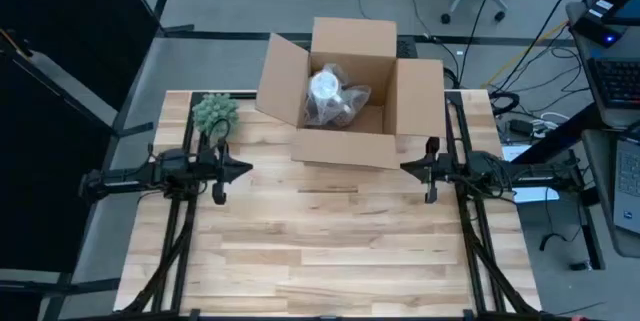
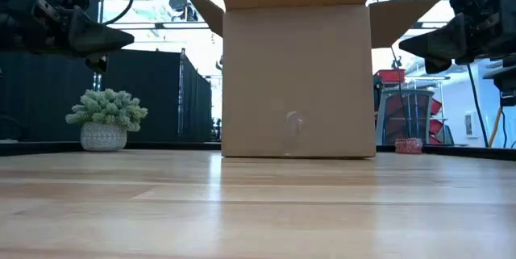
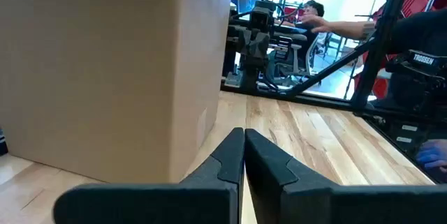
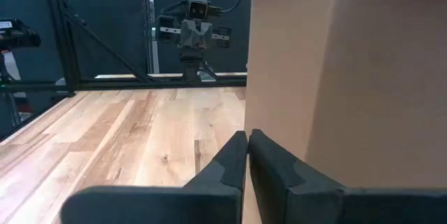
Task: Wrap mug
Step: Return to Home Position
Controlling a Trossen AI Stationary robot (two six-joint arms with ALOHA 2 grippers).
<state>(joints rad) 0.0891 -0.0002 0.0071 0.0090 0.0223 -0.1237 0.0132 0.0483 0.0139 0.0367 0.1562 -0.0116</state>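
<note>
An open cardboard box [image 1: 345, 96] stands on its base at the far middle of the table. Inside it lies the mug [image 1: 326, 87], white, in clear wrapping [image 1: 345, 106]. My left gripper [image 1: 247, 169] hovers shut above the table's left side, fingers pointing right toward the box [image 3: 105, 70]. My right gripper [image 1: 404, 168] hovers shut above the right side, pointing left, next to the box [image 4: 349, 77]. In the low view both grippers [image 2: 129, 39] [image 2: 403, 45] hang clear of the tabletop, and the box [image 2: 298, 73] hides the mug.
A small potted plant [image 1: 214, 113] stands at the far left of the table, behind my left arm. The box flaps [image 1: 282, 76] [image 1: 420, 96] spread out to both sides. Bare wood [image 1: 330, 251] fills the near half. A person's arm [image 3: 342, 25] shows in the room beyond.
</note>
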